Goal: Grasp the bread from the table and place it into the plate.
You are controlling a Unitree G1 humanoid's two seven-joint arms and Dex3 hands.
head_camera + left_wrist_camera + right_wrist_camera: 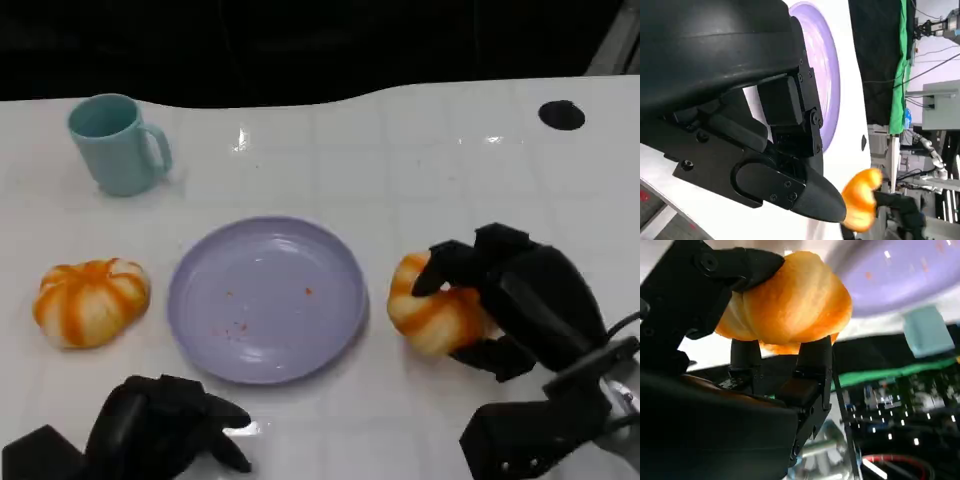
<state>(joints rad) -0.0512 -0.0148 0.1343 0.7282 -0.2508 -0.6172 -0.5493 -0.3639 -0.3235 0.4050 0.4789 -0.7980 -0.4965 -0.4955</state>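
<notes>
just right of the plate (pixel 268 300), right hand (pixel 500 300) grips bread (pixel 432 310).

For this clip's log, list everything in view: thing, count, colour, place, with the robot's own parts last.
bread in hand: 1, orange and cream, just right of the plate, gripped by the right hand.
bread on table: 1, orange and cream, left of the plate, untouched.
plate: 1, lilac, centre of the table, a few crumbs in it.
mug: 1, pale teal, far left, upright.
table: 1, white.
black spot: 1, far right of the table.
right hand: 1, black, fingers around the bread.
left hand: 1, black, near edge, holding nothing, fingers curled.
</notes>
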